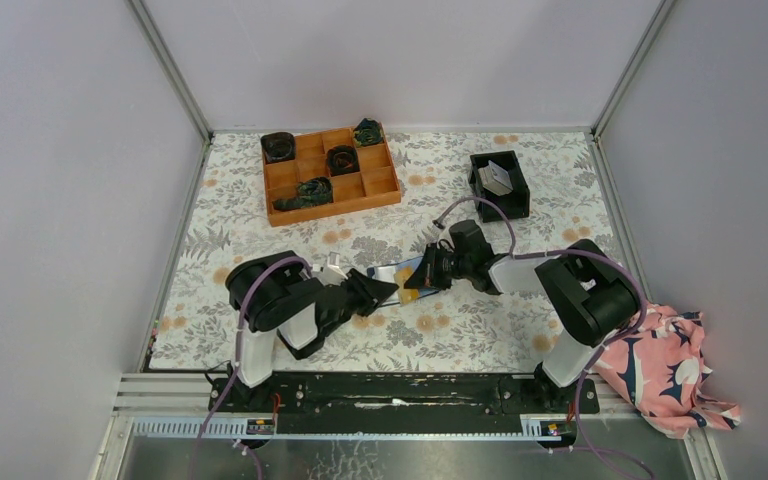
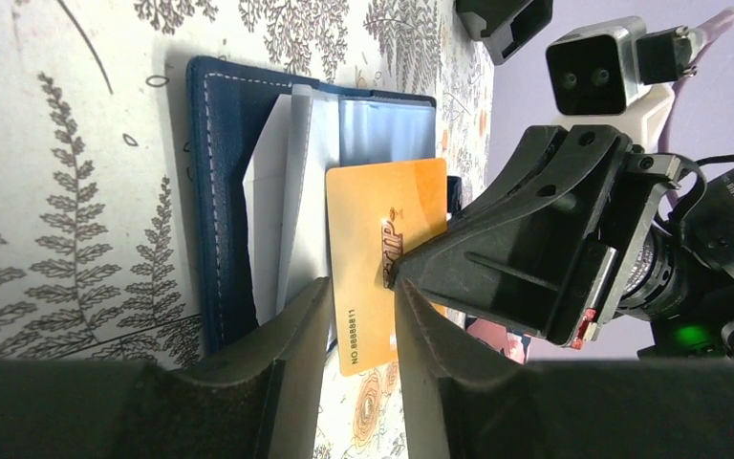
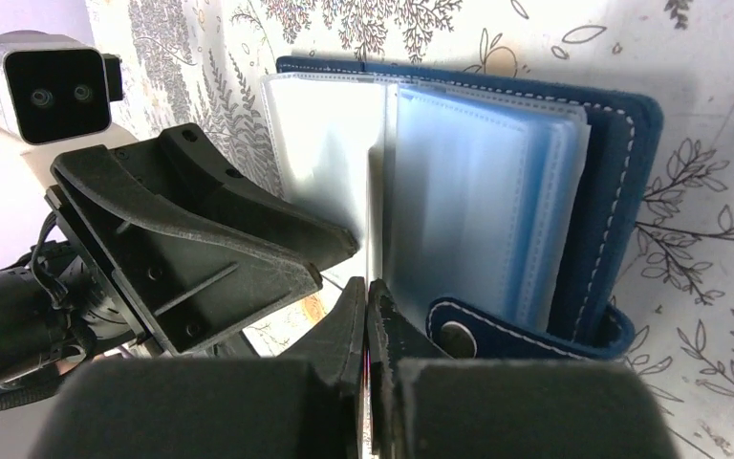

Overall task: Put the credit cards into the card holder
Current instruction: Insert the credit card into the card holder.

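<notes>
The navy card holder lies open on the floral table between the two arms, its clear sleeves fanned up. In the left wrist view its navy cover shows, with an orange credit card against the sleeves. My right gripper is shut on that card's edge, next to the snap tab. My left gripper faces it from the other side. It is open, its fingers straddle the card's near end, and they grip nothing. More grey credit cards stand in the black bin.
The black square bin sits at the back right. An orange compartment tray with dark items stands at the back centre-left. A pink patterned cloth lies off the table's right front corner. Grey walls close in three sides.
</notes>
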